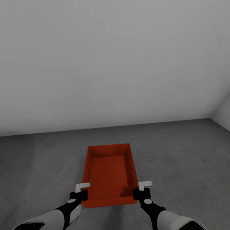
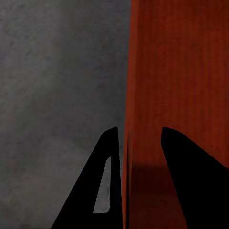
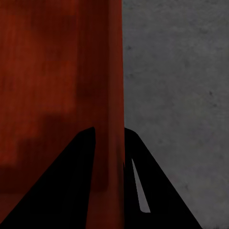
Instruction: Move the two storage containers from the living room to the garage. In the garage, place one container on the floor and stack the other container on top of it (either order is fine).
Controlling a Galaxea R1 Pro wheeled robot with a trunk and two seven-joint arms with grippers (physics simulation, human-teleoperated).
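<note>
One orange-red storage container (image 1: 110, 172) lies lengthwise in front of me over the garage's dark grey floor (image 1: 182, 150), open top up and nothing inside. I cannot tell whether it rests on the floor or hangs just above it. My left gripper (image 1: 82, 189) grips its left wall near the near corner, one finger outside and one inside. My right gripper (image 1: 144, 187) clamps the right wall the same way. In the wrist views, the left gripper (image 2: 138, 138) straddles the container's wall (image 2: 181, 71), and the right gripper (image 3: 109, 133) closes on the red wall (image 3: 57, 62).
A plain pale grey wall (image 1: 111, 64) stands a short way beyond the container. A second wall (image 1: 223, 111) meets it in a corner at the far right. Bare concrete-like floor (image 2: 52, 81) spreads on both sides of the bin.
</note>
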